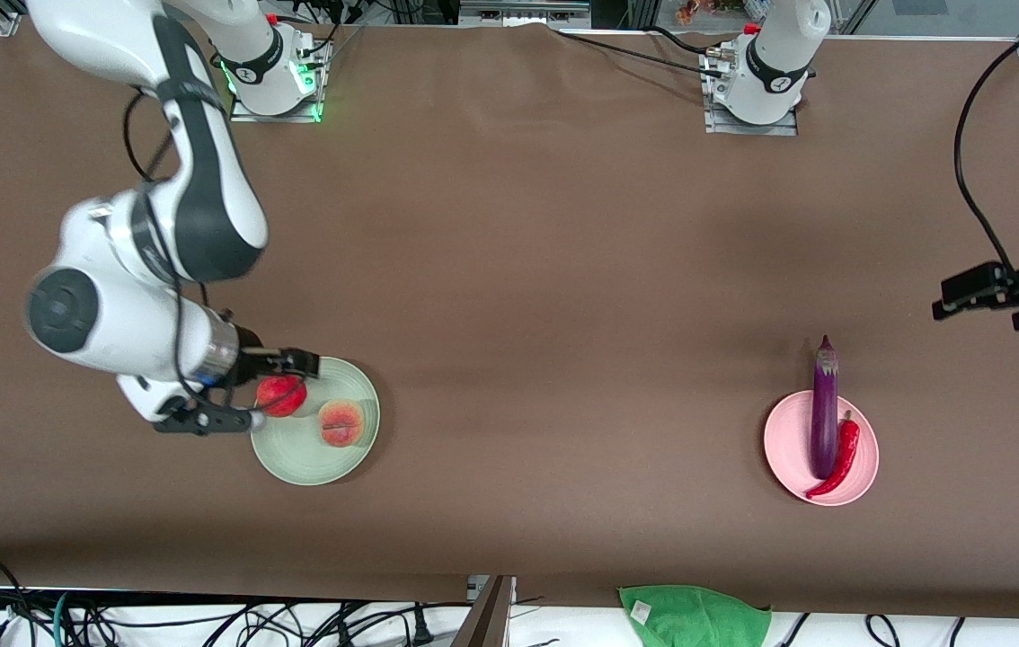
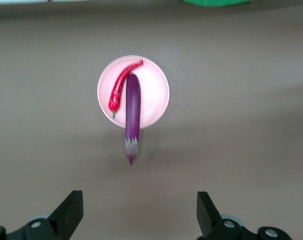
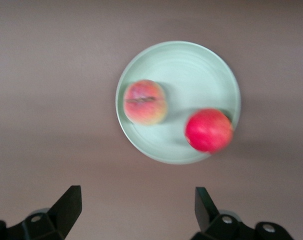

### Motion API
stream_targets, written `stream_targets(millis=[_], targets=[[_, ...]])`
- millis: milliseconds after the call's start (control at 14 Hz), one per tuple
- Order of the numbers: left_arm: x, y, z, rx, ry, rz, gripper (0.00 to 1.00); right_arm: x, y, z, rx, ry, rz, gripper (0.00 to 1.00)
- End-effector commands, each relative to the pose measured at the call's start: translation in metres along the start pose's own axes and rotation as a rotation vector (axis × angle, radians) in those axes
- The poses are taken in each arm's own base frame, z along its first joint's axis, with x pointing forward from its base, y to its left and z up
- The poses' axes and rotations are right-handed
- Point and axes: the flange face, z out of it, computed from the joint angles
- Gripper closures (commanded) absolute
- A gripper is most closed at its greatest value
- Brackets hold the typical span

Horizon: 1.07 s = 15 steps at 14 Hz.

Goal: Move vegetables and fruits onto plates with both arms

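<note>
The pale mint green plate (image 1: 294, 458) holds the red apple (image 1: 281, 395) at its rim and the peach (image 1: 340, 423). My right gripper (image 1: 269, 392) hangs open and empty in the air over the plate's edge by the apple. The right wrist view shows the gripper (image 3: 136, 210), the plate (image 3: 191, 65), the peach (image 3: 145, 102) and the apple (image 3: 209, 130). The pale pink plate (image 1: 784, 449) holds the purple eggplant (image 1: 824, 422), stem end overhanging the rim, and the red chili (image 1: 842, 458) beside it. My left gripper (image 1: 968, 296) is open and empty, up over bare table at the left arm's end; its wrist view (image 2: 140, 212) shows eggplant (image 2: 133, 110) and chili (image 2: 120, 87).
A green cloth (image 1: 694, 615) lies at the table's front edge, nearer to the front camera than the pink plate. Cables run along that edge and by the arm bases. A brown mat (image 1: 545, 270) covers the table.
</note>
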Motion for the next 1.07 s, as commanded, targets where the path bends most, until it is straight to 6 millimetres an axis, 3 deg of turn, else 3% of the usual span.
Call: stream_targets(millis=[0,143,286,429,571,714,1000], targets=[[-0.037,0.012,0.013,0.016,-0.055,-0.101,0.0,-0.04,0.038,-0.07,-0.061,-0.047,-0.036,0.0],[-0.039,0.033,0.012,0.088,-0.068,-0.077,0.0,-0.064,0.05,-0.099,-0.114,-0.083,-0.075,0.0],[-0.039,0.032,0.014,0.093,-0.072,-0.077,0.0,-0.083,0.06,-0.115,-0.101,-0.095,-0.068,0.0],[-0.038,0.026,0.016,0.087,-0.076,-0.091,0.0,-0.101,0.096,-0.122,-0.068,-0.091,-0.031,0.0],[-0.033,0.026,0.019,0.086,-0.081,-0.09,0.0,-0.117,0.111,-0.117,-0.063,-0.079,-0.028,0.0],[-0.03,0.025,0.019,0.085,-0.078,-0.091,0.0,-0.126,0.104,-0.115,-0.108,-0.07,-0.061,0.0],[-0.026,0.022,0.021,0.092,-0.078,-0.093,0.0,-0.119,0.105,-0.127,-0.123,-0.049,-0.057,0.0]])
